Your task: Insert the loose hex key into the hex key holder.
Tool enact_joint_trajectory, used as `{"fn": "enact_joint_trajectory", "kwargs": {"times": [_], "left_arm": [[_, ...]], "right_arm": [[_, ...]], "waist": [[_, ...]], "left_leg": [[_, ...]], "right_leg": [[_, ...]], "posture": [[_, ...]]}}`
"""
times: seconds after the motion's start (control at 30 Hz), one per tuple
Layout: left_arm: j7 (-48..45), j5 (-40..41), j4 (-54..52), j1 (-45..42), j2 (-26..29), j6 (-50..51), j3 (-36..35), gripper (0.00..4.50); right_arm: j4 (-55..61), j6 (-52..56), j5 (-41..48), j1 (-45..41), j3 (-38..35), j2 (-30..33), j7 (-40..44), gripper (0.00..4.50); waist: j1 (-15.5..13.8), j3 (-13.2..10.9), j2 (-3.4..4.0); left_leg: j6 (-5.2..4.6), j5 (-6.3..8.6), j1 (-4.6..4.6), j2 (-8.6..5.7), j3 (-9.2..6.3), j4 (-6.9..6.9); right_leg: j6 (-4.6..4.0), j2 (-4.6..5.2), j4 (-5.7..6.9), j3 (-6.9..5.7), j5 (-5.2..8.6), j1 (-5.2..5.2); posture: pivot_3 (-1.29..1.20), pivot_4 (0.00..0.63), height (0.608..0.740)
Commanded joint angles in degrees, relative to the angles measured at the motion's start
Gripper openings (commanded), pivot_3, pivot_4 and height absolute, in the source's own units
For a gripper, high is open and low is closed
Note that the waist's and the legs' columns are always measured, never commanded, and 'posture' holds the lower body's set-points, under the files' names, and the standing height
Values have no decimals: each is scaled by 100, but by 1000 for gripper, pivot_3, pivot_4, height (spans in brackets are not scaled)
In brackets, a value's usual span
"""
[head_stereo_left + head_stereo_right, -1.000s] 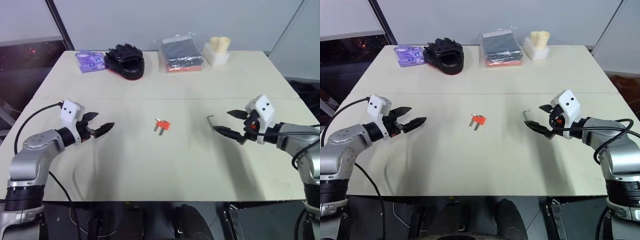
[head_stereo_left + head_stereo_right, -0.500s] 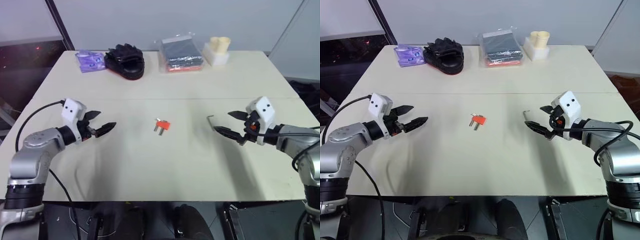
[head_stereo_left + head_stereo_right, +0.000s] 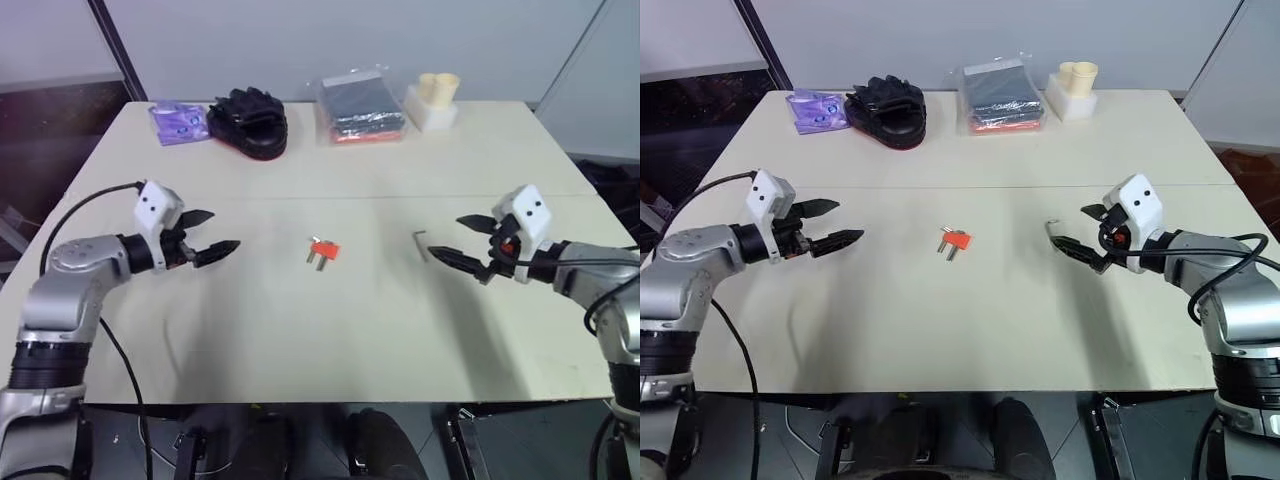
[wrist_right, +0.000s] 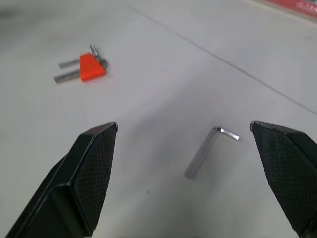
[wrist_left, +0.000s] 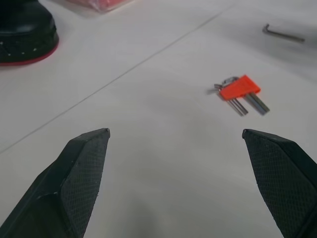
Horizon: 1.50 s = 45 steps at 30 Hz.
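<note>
The left hand (image 3: pixel 213 233), two black fingers below a white camera block, hangs well above the pale beige counter (image 3: pixel 300 340) on its left side, its fingers spread wide with nothing between them and pointing toward the middle. The right hand (image 3: pixel 462 241), built the same way, hangs above the counter's right side, likewise spread wide and empty, pointing inward toward the left.

Just beside the right hand's lower finger lies the loose hex key (image 3: pixel 420 241), a thin grey L-shaped metal rod, flat on the counter with its short leg at the far end. In the right wrist view the hex key (image 4: pixel 205 152) sits between the two black fingertips (image 4: pixel 94 168) but beyond them, untouched.

Near the centre of the counter, well apart from both hands and roughly midway between them, lies the hex key holder (image 3: pixel 325 249), a small red-orange plastic block with a few short silvery keys sticking out toward the near edge. The left wrist view shows it (image 5: pixel 239 88) lying flat, keys fanned out side by side, with a small wire ring at its other end.

Along the far edge stand, from left to right, a purple plastic packet (image 3: pixel 180 122), a pair of black gloves (image 3: pixel 250 122), a clear bag of dark folded cloth (image 3: pixel 361 106), and a white block holding cream paper cups (image 3: pixel 436 100).
</note>
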<state>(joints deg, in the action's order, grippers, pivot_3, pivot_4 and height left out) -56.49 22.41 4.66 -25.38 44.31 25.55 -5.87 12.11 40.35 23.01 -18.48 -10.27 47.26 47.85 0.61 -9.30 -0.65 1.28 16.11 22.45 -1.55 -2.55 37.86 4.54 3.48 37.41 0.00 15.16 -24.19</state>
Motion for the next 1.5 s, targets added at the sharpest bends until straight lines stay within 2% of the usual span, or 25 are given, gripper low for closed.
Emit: {"fn": "enact_joint_trajectory", "kwargs": {"times": [0.03, 0.3, 0.47, 0.63, 0.87, 1.13, 1.5], "left_arm": [[-560, -249, 351, -412, 110, -484, 320, 4500], [-1522, -634, 1746, -1486, -185, -1135, 958, 4500], [-1957, -735, 2028, -1714, -310, -1235, 1141, 4500], [-1953, -748, 2110, -1851, -398, -1212, 1063, 4500], [-1756, -687, 1790, -1601, -341, -1145, 867, 4500], [-1588, -553, 1272, -1178, -233, -860, 650, 4500], [-1488, -486, 975, -1111, -244, -576, 614, 4500]], "right_arm": [[-7, -242, -134, -292, 395, -83, 66, 4437], [-838, -609, -676, -1167, 1506, -952, -122, 4437], [-1886, -1008, -1141, -1745, 2203, -1292, 178, 4437], [-2845, -1506, -1460, -2229, 2469, -1669, 349, 4437], [-3628, -1800, -1794, -2524, 2642, -2191, 342, 4437], [-3922, -2028, -1971, -2646, 2621, -2526, 293, 4437], [-4297, -2321, -2132, -2698, 2577, -2801, 217, 4437]], "waist": [[1, 0, 0], [14, -1, -1], [23, -1, -1], [28, -1, -1], [39, -1, -1], [53, -1, -1], [53, -1, 0]], "left_leg": [[0, 0, 0, 0, 0, 0], [-1, 0, 1, 0, 7, 6], [-4, 2, 3, -1, 13, 9], [-5, 3, 4, 1, 13, 11], [-4, 3, 3, 1, 12, 12], [-4, 3, 3, 3, 12, 12], [-4, 2, 2, 2, 12, 12]], "right_leg": [[0, -1, 0, 0, 0, 1], [1, -21, 3, -5, 0, -1], [1, -22, 3, -3, -1, -4], [2, -24, 5, -2, -1, -6], [2, -24, 9, 0, -1, -8], [2, -17, 19, 3, -1, -14], [1, -16, 20, 3, -1, -15]], "posture": [[0, 150, 740], [0, 150, 740], [0, 150, 740], [0, 150, 740], [0, 150, 740], [0, 150, 740], [0, 150, 740]]}}
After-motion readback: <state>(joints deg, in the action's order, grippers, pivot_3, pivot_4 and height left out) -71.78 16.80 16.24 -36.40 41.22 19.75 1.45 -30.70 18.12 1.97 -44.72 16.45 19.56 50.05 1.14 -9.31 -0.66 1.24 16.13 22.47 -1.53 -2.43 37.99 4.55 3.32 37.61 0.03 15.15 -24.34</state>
